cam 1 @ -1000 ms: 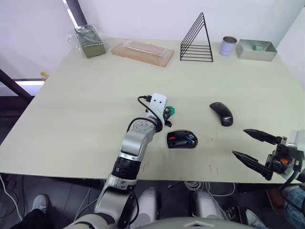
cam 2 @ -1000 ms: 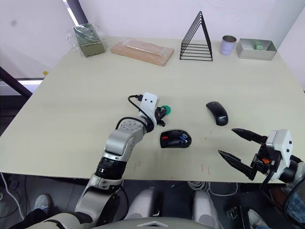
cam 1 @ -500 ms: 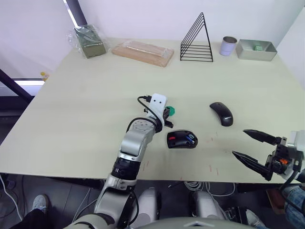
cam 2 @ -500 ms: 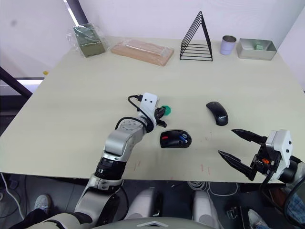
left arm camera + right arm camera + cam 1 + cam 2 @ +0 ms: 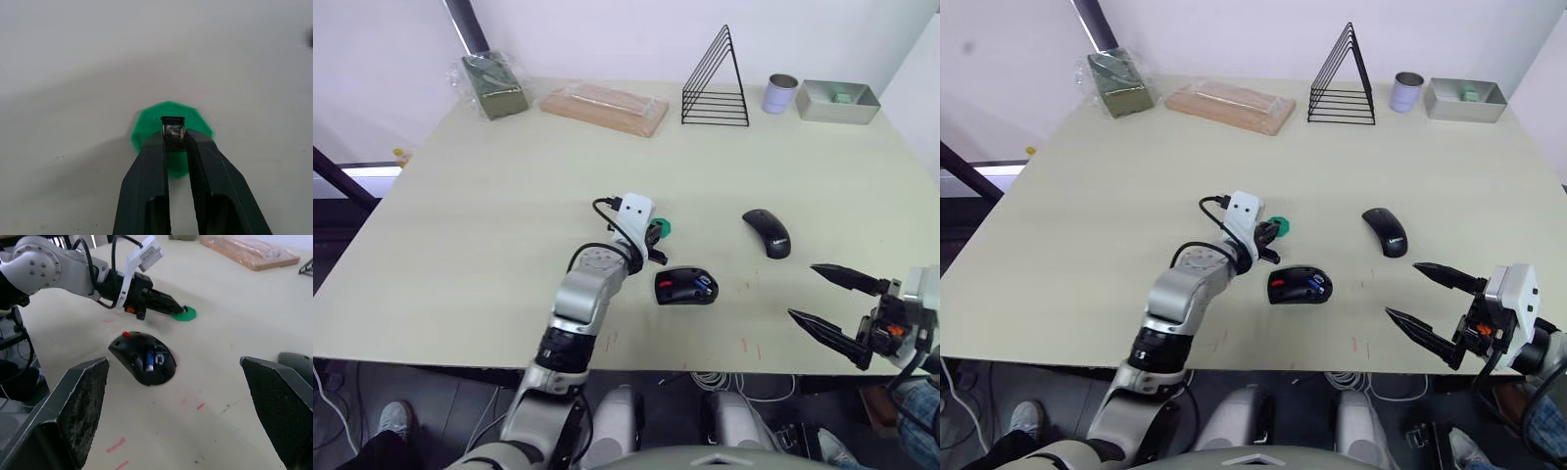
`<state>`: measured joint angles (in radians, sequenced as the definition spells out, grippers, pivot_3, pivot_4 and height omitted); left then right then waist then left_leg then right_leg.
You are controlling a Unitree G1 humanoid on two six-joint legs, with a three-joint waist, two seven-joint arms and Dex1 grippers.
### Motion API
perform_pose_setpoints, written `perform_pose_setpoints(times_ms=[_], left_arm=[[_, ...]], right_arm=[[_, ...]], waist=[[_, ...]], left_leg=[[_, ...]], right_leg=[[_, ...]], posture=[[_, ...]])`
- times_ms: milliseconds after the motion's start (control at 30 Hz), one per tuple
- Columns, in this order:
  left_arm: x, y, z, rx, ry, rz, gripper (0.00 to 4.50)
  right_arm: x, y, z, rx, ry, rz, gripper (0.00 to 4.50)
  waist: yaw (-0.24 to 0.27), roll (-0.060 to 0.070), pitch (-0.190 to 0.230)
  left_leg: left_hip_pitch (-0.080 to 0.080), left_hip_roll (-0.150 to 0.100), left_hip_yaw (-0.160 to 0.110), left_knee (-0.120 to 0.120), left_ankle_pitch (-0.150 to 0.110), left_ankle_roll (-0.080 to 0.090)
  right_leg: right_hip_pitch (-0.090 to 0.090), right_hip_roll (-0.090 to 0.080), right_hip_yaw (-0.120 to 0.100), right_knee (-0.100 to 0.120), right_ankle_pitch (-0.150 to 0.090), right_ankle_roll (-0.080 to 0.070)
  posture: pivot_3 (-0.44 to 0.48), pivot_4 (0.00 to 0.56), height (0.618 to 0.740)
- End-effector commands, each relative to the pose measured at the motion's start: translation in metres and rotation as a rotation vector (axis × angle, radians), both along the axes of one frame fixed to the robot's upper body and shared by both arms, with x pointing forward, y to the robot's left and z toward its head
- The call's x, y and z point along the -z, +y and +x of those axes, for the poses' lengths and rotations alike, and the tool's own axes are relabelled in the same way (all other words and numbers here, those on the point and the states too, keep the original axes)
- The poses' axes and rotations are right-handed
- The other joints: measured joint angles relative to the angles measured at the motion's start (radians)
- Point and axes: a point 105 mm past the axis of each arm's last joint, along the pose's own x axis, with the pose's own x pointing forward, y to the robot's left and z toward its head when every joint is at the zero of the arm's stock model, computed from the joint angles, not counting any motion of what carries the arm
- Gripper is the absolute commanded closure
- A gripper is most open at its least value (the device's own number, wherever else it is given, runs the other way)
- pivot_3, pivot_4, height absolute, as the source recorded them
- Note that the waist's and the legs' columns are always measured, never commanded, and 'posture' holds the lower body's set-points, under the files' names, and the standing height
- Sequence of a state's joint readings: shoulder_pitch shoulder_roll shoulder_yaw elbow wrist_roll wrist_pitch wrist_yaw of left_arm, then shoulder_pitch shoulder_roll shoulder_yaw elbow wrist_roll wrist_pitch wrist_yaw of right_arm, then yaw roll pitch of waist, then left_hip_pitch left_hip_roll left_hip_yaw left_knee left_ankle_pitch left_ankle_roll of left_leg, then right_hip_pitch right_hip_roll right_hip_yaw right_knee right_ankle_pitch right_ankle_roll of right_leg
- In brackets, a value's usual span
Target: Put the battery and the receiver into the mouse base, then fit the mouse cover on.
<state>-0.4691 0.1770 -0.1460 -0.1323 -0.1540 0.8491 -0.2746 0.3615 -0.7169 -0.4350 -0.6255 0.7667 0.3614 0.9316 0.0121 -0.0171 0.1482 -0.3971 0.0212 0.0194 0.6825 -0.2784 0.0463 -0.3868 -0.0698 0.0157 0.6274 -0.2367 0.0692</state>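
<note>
looking at the mouse base (image 5: 143, 363), you can see the battery (image 5: 150, 358) is already lying in its hollow top, a little blue cell with a white end. that part looks done.

your left gripper (image 5: 174, 134) has its fingers (image 5: 148, 166) pinched together on the receiver (image 5: 172, 126), a tiny dark nub with a pale bit, right over the round green disc (image 5: 172, 129). you can't tell if the nub has left the disc or is just touching it. the disc sits just beside the mouse base on the surface (image 5: 489, 196).

so the receiver has not yet gone into the base. after that, the mouse cover (image 5: 768, 233) has to go on. it lies alone, well apart from the base, toward your right side.

your right gripper (image 5: 829, 298) hangs by the near edge of the surface with its fingers wide apart, holding nothing. it is near the cover but not touching it.

there is a small pale logo at one end of the cover, but it is too small to read. no other writing can be made out.
</note>
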Motion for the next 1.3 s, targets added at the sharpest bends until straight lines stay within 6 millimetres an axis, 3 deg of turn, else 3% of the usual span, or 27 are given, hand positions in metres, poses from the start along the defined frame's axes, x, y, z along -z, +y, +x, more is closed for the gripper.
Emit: perform_pose_setpoints(times_ms=[33,333,400,500,700,867,1067,1200,1233,1267,1300], left_arm=[[-0.029,0.002,-0.011,0.132,-0.069,-0.018,4.4],[-0.064,0.01,-0.041,0.505,-0.086,0.055,4.4],[-0.072,0.011,-0.046,0.591,-0.091,0.07,4.4],[-0.083,0.005,-0.057,0.728,-0.092,0.085,4.4],[-0.089,-0.006,-0.067,0.875,-0.109,0.129,4.4],[-0.091,-0.009,-0.066,0.951,-0.137,0.167,4.4],[-0.095,-0.011,-0.065,1.023,-0.197,0.206,4.4],[-0.096,-0.016,-0.067,1.075,-0.243,0.242,4.43],[-0.096,-0.016,-0.068,1.081,-0.249,0.248,4.43],[-0.096,-0.016,-0.068,1.089,-0.253,0.254,4.43],[-0.095,-0.016,-0.068,1.095,-0.258,0.26,4.43]], right_arm=[[-0.013,0.014,-0.003,-0.053,-0.027,0.003,0.0],[-0.03,0.041,0.01,-0.065,0.015,-0.051,0.0],[-0.032,0.034,0.02,-0.001,0.08,-0.168,0.0],[-0.042,0.037,0.026,-0.063,0.269,-0.108,0.0],[-0.059,0.058,0.04,-0.083,0.467,-0.021,0.0],[-0.06,0.069,0.052,-0.085,0.636,0.023,0.0],[-0.059,0.083,0.068,-0.121,0.715,0.065,0.0],[-0.056,0.091,0.076,-0.167,0.783,0.096,1.17],[-0.055,0.092,0.077,-0.169,0.792,0.094,1.82],[-0.055,0.093,0.079,-0.172,0.802,0.107,2.14],[-0.054,0.094,0.08,-0.176,0.81,0.115,2.14]], waist=[[0.001,0.0,0.0],[0.003,-0.001,0.001],[0.002,0.001,0.002],[0.002,0.001,0.004],[0.001,-0.002,0.005],[0.003,-0.003,0.005],[0.0,-0.003,0.005],[0.001,-0.003,0.005],[0.002,-0.003,0.005],[0.003,-0.003,0.005],[0.003,-0.003,0.005]], left_leg=[[0.0,0.0,0.0,0.0,0.0,0.0],[0.0,0.0,0.0,0.0,0.0,0.0],[-0.001,0.0,0.0,0.0,0.0,0.0],[-0.001,0.0,0.001,0.0,0.0,0.0],[-0.003,0.0,0.001,-0.001,0.0,0.0],[-0.006,0.001,0.002,-0.001,0.0,0.0],[-0.015,0.0,0.001,0.001,0.0,0.001],[-0.017,0.0,0.0,0.002,0.0,0.001],[-0.017,0.0,0.0,0.002,0.0,0.001],[-0.017,0.0,0.0,0.002,0.0,0.001],[-0.018,0.0,0.0,0.002,0.0,0.001]], right_leg=[[0.0,0.0,0.0,0.0,0.0,0.0],[0.0,-0.001,0.0,-0.001,0.0,0.0],[0.0,-0.001,-0.001,0.0,0.0,-0.001],[-0.001,-0.001,0.0,0.0,0.0,-0.001],[-0.003,-0.002,0.0,-0.002,0.0,-0.001],[-0.006,-0.001,0.0,-0.002,0.0,-0.001],[-0.013,-0.001,-0.001,-0.002,0.0,0.0],[-0.015,0.0,-0.002,-0.001,0.003,0.004],[-0.015,0.0,-0.002,-0.001,0.003,0.004],[-0.015,0.0,-0.002,-0.001,0.003,0.004],[-0.015,0.0,-0.002,-0.001,0.003,0.004]], posture=[[0.0,0.15,0.74],[0.0,0.15,0.74],[0.0,0.15,0.74],[0.0,0.15,0.74],[0.0,0.15,0.74],[0.0,0.15,0.74],[0.0,0.15,0.74],[0.0,0.15,0.74],[0.0,0.15,0.74],[0.0,0.15,0.74],[0.0,0.15,0.74]])
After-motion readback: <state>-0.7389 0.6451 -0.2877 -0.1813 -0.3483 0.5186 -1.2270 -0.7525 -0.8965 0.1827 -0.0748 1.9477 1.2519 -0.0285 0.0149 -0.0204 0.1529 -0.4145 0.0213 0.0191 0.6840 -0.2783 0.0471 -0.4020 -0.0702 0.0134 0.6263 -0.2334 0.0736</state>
